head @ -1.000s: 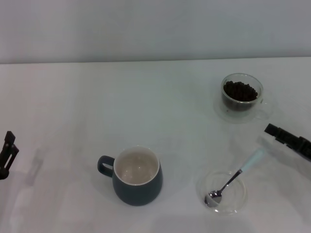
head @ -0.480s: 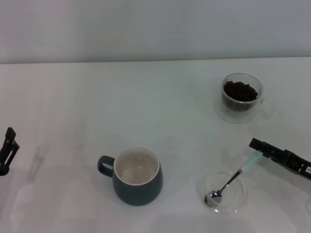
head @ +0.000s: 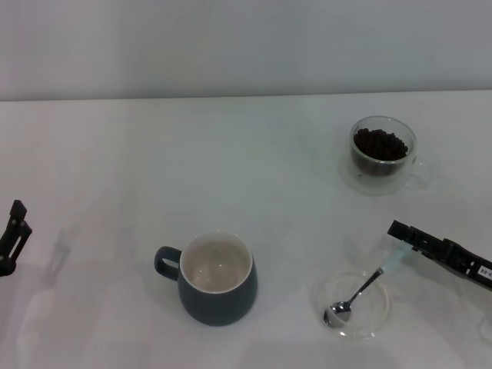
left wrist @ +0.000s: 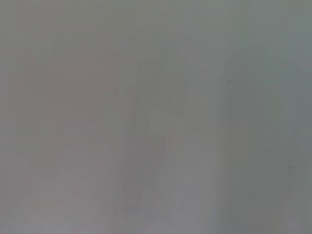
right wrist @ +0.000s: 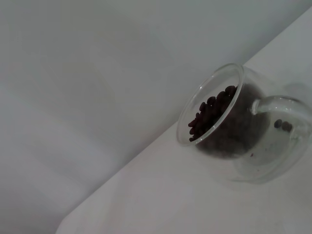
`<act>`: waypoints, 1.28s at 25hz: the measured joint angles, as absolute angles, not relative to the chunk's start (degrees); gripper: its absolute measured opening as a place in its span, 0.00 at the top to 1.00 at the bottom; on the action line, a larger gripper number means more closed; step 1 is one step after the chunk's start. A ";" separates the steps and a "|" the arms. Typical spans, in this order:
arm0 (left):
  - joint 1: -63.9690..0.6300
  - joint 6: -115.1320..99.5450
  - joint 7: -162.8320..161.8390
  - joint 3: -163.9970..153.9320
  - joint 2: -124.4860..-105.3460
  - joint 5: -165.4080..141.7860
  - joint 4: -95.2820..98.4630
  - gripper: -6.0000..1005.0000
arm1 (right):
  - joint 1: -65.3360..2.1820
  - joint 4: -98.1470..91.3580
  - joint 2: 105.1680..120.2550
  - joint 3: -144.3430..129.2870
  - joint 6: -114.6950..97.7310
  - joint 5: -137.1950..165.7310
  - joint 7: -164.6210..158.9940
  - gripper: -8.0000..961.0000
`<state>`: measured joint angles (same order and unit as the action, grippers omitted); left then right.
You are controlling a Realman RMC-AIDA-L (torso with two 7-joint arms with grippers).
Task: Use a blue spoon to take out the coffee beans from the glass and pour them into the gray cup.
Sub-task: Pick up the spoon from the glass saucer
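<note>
The blue spoon (head: 361,288) lies with its metal bowl in a shallow clear dish (head: 377,319) at the front right, its pale blue handle pointing up and right. My right gripper (head: 401,231) is right at the tip of that handle. The glass (head: 383,147) with coffee beans (head: 380,143) stands at the back right, and shows in the right wrist view (right wrist: 229,122) with the beans (right wrist: 212,117) inside. The gray cup (head: 217,280) stands front centre, with nothing in its cream inside and its handle to the left. My left gripper (head: 11,240) is at the far left edge.
The white table (head: 192,169) ends at a pale wall behind. The left wrist view shows only a plain pale surface. The glass rests on the table.
My right gripper has moved left and toward the front, to the tip of the spoon's handle. The spoon, cup and glass have not moved.
</note>
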<state>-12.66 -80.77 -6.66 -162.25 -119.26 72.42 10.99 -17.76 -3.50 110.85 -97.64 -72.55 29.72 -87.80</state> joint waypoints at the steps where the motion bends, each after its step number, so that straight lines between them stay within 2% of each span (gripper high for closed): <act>1: -12.66 -80.76 -6.66 -162.25 -119.26 72.42 10.98 0.15 | -17.67 -3.50 110.85 -97.64 -72.60 29.71 -87.80 0.20; 5: -12.74 -80.72 -6.67 -162.25 -119.27 72.42 10.98 0.15 | -17.52 -3.23 110.85 -97.65 -72.70 29.70 -87.86 0.21; 18: -13.68 -79.84 -6.68 -162.24 -119.27 72.42 10.98 0.15 | -17.84 -3.23 111.13 -97.65 -73.19 30.33 -87.89 0.63; 24: -14.05 -79.53 -6.68 -162.24 -119.27 73.27 10.98 0.15 | -17.88 -3.36 111.31 -97.65 -73.03 30.39 -87.89 0.62; 32: -14.54 -79.09 -6.68 -162.25 -119.27 73.82 10.98 0.15 | -18.21 -3.25 111.48 -97.72 -73.04 30.41 -87.90 0.71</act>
